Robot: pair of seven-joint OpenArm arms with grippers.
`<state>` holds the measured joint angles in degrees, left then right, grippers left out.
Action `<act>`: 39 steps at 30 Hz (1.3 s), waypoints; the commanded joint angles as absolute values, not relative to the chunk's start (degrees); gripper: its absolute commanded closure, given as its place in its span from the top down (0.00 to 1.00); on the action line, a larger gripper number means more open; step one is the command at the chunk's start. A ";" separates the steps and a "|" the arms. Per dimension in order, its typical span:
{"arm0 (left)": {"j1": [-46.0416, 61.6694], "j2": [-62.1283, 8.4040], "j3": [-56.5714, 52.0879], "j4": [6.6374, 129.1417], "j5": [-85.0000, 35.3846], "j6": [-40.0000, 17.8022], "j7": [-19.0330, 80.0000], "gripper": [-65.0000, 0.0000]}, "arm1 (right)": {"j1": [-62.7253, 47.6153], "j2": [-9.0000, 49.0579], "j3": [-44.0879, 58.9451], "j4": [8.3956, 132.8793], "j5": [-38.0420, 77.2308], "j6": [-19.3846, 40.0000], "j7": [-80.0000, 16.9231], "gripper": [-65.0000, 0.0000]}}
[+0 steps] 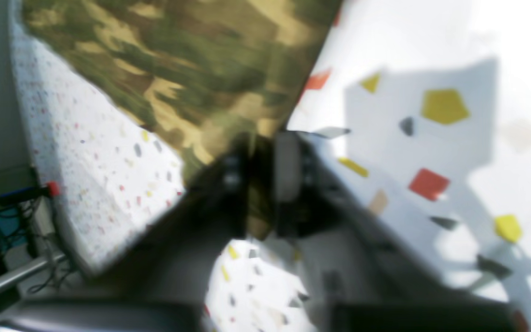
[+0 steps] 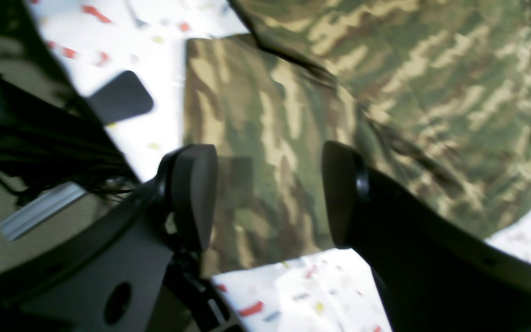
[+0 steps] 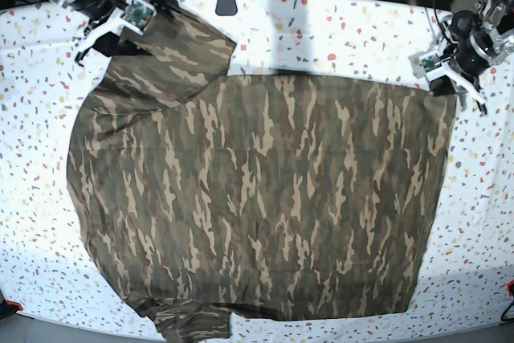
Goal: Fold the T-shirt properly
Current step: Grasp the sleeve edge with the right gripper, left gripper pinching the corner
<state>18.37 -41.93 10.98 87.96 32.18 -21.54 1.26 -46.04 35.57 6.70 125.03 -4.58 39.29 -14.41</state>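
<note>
The camouflage T-shirt point(image 3: 257, 198) lies spread flat on the speckled white table point(image 3: 337, 30), neck end toward the left of the base view. My left gripper point(image 3: 446, 86) is at the shirt's far right corner. In the left wrist view it point(image 1: 261, 180) is shut, with a fold of the shirt point(image 1: 191, 69) pinched between its fingers. My right gripper point(image 3: 127, 38) hovers over the far left sleeve. In the right wrist view it point(image 2: 268, 198) is open, with the sleeve point(image 2: 256, 138) lying flat beneath the two black pads point(image 2: 194, 193).
A small black object point(image 3: 227, 2) sits at the table's back edge, also showing in the right wrist view point(image 2: 120, 99). The table edge, cables and a red-tipped part point(image 1: 52, 188) show off the left side of the left wrist view. A red item point(image 3: 509, 287) is at the right edge.
</note>
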 commanded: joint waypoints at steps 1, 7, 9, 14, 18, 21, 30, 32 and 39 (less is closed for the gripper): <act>18.22 -43.05 10.66 88.27 32.36 -21.63 0.47 0.00 | -46.35 36.16 6.04 126.04 -4.36 39.20 -13.63 0.56; 18.22 -43.03 10.66 88.27 32.36 -21.61 -0.05 0.00 | -46.35 36.16 -0.14 125.97 -11.20 37.63 -14.31 0.56; 18.22 -43.03 10.66 88.27 32.36 -21.61 -0.05 0.00 | -46.37 36.16 -1.67 125.97 -13.72 36.75 -14.68 0.56; 18.22 -43.03 10.66 88.27 32.36 -21.63 -0.05 0.00 | -46.35 35.94 -4.03 125.97 -21.12 31.97 -16.23 0.56; 18.22 -43.03 10.66 88.27 32.36 -21.61 -0.08 0.00 | -46.35 35.73 -5.32 125.32 -21.43 31.35 -19.40 0.56; 18.24 -43.05 10.66 88.27 32.34 -21.61 -0.05 0.00 | -46.33 35.73 -6.07 122.74 -20.80 31.29 -18.33 0.56; 18.22 -43.05 10.66 88.27 31.57 -21.61 -0.05 0.00 | -46.13 35.73 -6.31 116.20 -21.06 27.44 -17.37 0.56; 18.24 -43.03 10.66 88.27 29.52 -21.61 -0.05 0.00 | -45.23 35.73 -6.31 116.03 -21.06 27.35 -17.37 0.56; 18.22 -43.05 10.66 88.27 27.46 -21.63 -0.03 0.00 | -41.10 35.73 -6.31 115.18 -20.97 27.40 -18.94 0.56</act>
<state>18.39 -42.06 10.98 87.83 27.75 -21.54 0.36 -40.91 35.07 -6.48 114.63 -20.91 27.68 -19.42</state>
